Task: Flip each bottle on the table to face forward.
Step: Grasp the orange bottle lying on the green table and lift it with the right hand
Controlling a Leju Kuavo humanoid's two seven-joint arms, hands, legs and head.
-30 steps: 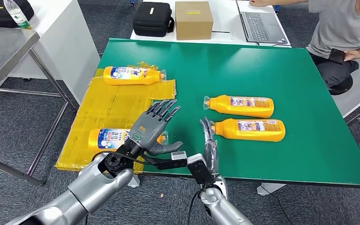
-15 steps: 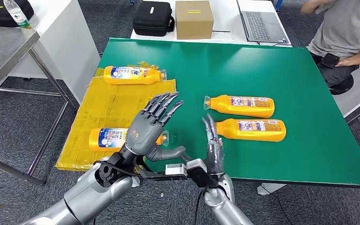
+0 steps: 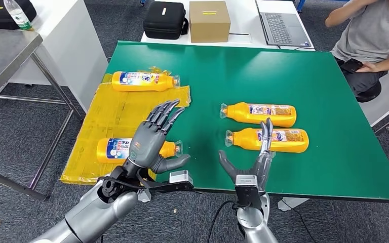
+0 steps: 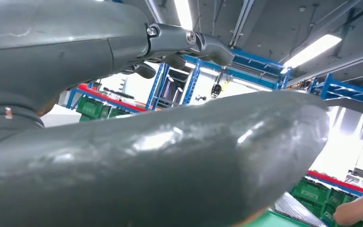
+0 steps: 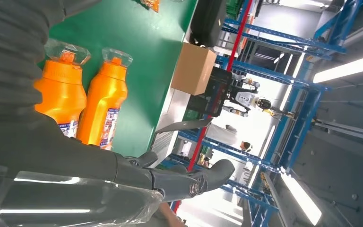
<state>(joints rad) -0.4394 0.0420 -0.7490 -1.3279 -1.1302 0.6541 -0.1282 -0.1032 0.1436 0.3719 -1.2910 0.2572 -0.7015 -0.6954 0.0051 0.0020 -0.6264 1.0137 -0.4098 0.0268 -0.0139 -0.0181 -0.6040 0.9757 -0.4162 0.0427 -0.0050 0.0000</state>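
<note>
Green table (image 3: 309, 86) fills mid-frame, with a yellow sheet (image 3: 116, 116) at its left edge. Two bottles (image 3: 143, 81) (image 3: 114, 150) on the sheet show blue labels and look done; two plainer orange ones (image 3: 260, 114) (image 3: 273, 140) at centre-right seem left to flip. Left hand (image 3: 152, 139) and right hand (image 3: 256, 159), lower centre, hover spread and empty.

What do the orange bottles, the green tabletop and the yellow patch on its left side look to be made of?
Orange bottles: likely glossy plastic, with soft highlights, clear caps and printed labels. Green tabletop: a matte sheet or mat, evenly coloured with almost no glare; the exact material is unclear. Yellow patch: probably taped plastic film or packing tape, since it looks wrinkled, shiny and ragged at the edges.
</note>
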